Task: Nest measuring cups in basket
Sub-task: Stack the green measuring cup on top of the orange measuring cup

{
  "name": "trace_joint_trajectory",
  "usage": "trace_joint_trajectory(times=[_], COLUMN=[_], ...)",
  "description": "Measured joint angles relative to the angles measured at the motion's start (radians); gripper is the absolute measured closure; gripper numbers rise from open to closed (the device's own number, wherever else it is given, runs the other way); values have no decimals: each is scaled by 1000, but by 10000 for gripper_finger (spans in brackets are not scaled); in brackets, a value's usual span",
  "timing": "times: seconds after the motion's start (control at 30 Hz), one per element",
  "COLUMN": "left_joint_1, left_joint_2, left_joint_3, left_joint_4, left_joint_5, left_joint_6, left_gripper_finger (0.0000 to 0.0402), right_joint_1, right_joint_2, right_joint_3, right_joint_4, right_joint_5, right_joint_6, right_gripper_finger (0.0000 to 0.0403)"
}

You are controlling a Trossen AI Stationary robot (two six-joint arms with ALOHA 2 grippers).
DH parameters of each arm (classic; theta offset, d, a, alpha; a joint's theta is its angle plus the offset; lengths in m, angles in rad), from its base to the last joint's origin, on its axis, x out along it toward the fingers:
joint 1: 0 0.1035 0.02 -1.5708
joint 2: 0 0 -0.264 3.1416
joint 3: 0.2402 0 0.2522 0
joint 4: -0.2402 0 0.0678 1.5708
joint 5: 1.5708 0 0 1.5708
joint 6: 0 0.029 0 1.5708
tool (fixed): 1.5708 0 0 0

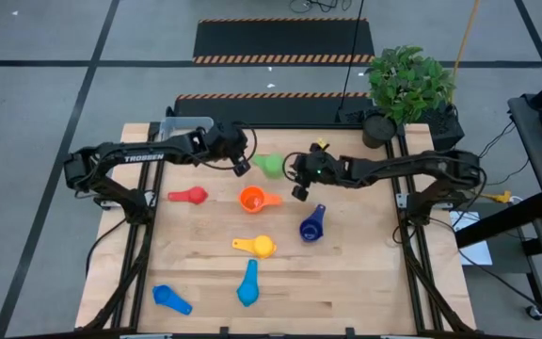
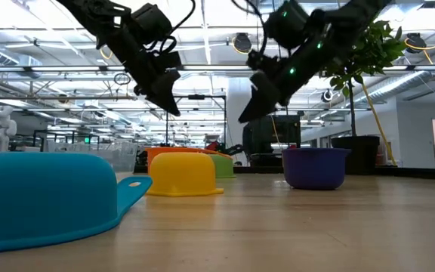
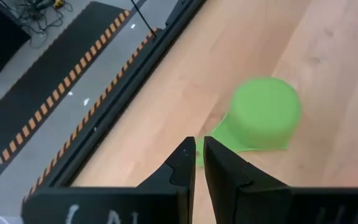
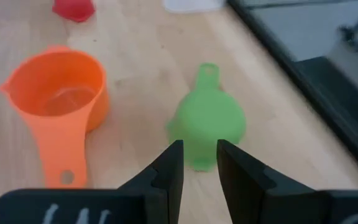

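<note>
Measuring cups are spread over the table, none nested yet; the basket [image 1: 188, 126] sits at the 11 o'clock corner. Green cup [image 1: 270, 165] lies upside down at 12 o'clock between both grippers. Left gripper [image 1: 241, 168] is hung just beside it at its 9 o'clock, jaws narrowed to a slit, nothing held. Right gripper [image 1: 299, 191] hovers at its 4 o'clock, jaws narrow, empty. Step judged: approach for first pick. Next move calls for wider jaws, then descent onto the green cup's rim or handle.
</note>
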Motion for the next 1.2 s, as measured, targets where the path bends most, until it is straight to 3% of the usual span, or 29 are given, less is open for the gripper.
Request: trace_joint_trajectory(times=[0.4,0.73,0.9,1.2], left_joint_1=[-9,-11,-11,-9], left_joint_2=[0,0,0,0], left_joint_3=[0,0,0,0], left_joint_4=[-20,-35,-32,-29], left_joint_5=[-20,-27,-91,-94], left_joint_6=[-18,109,90,19], left_gripper_finger=[364,364,364,364], right_joint_1=[-75,-82,-94,-100], right_joint_2=[231,325,322,317], right_joint_3=[8,85,87,78], right_joint_4=[340,302,246,197], right_joint_5=[-248,-241,-159,-84], right_joint_6=[29,-9,-35,-47], right_gripper_finger=[314,314,314,314])
